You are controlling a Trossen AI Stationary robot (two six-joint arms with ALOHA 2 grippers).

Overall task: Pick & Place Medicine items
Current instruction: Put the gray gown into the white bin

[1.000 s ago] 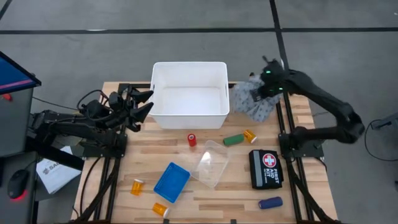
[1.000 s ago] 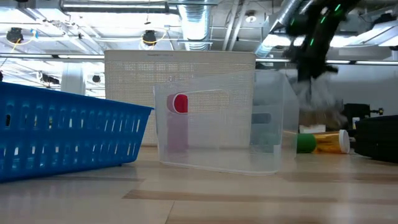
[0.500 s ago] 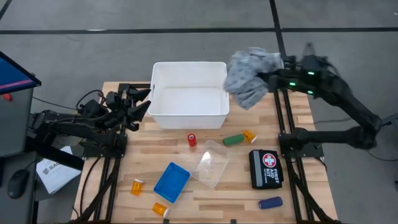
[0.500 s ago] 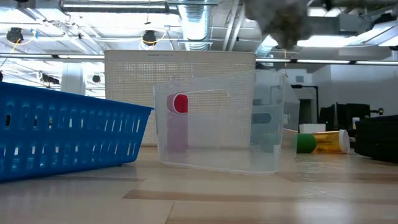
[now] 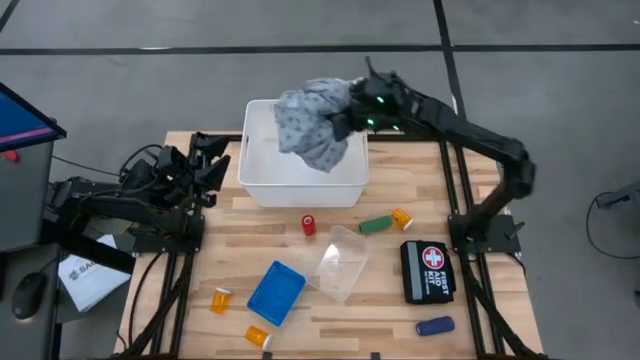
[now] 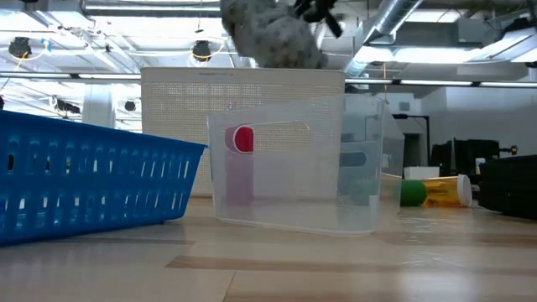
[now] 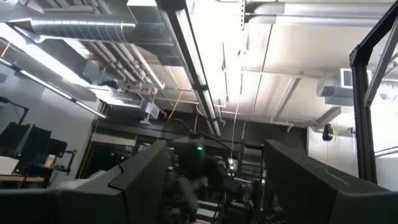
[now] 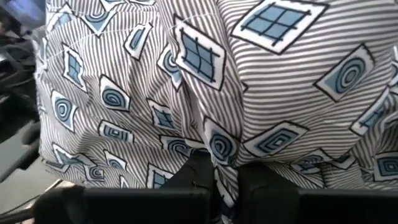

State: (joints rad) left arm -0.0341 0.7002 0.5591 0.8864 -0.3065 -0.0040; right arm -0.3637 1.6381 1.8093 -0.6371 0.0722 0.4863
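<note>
Over white bin [image 5: 258,183], right pincer [image 5: 345,112] dangles bundle [image 5: 312,128].

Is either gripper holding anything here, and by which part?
The right gripper pinches a fold of the grey patterned cloth bundle above the white bin; the left gripper holds nothing.

The wooden worktop [image 5: 480,190] carries a white bin [image 5: 300,180], a blue basket [image 5: 275,292] and a clear tub [image 5: 338,262]. Orange pill bottles [image 5: 221,299], coloured cylinders [image 5: 375,225] and a first-aid pouch [image 5: 427,270] lie around them

From above, the cloth bundle [image 5: 315,125] hides part of the white bin [image 5: 258,180] beneath it (I can't see that floor). Its top is cut off in my low view.
</note>
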